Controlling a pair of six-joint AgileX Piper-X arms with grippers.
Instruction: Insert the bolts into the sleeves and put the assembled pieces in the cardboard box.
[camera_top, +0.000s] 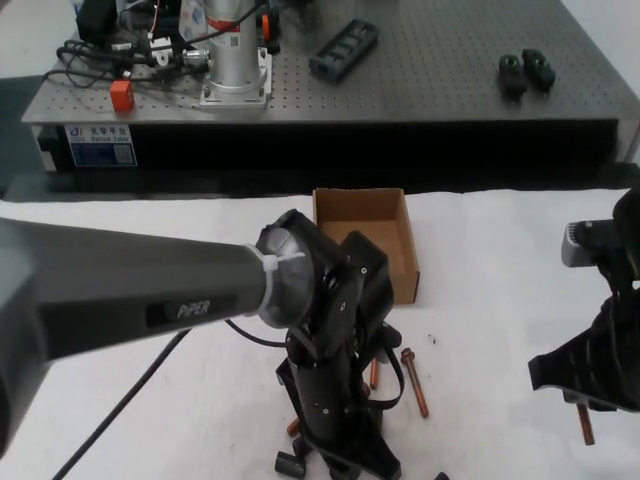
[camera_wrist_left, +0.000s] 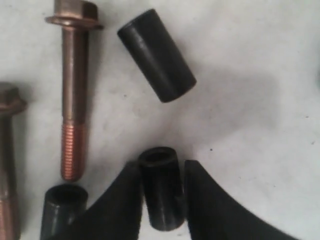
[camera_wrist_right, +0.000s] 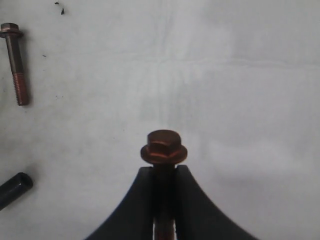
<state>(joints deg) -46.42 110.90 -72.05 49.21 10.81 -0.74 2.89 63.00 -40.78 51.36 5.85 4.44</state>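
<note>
A lab: a perforated optical breadboard table (camera_top: 420, 80) with a metal post (camera_top: 232, 50) and cables (camera_top: 90, 55).

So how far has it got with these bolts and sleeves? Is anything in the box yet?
Nothing looks finished: the visible part of the cardboard box is bare. In hand: the left pincer grips a sleeve, and the right pincer grips a bolt. Left to do: join them, box the piece, then pair the loose bolt and loose sleeve, among others.

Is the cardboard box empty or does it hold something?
Empty where visible: the cardboard box shows bare brown floor; an arm hides one near corner.
</note>
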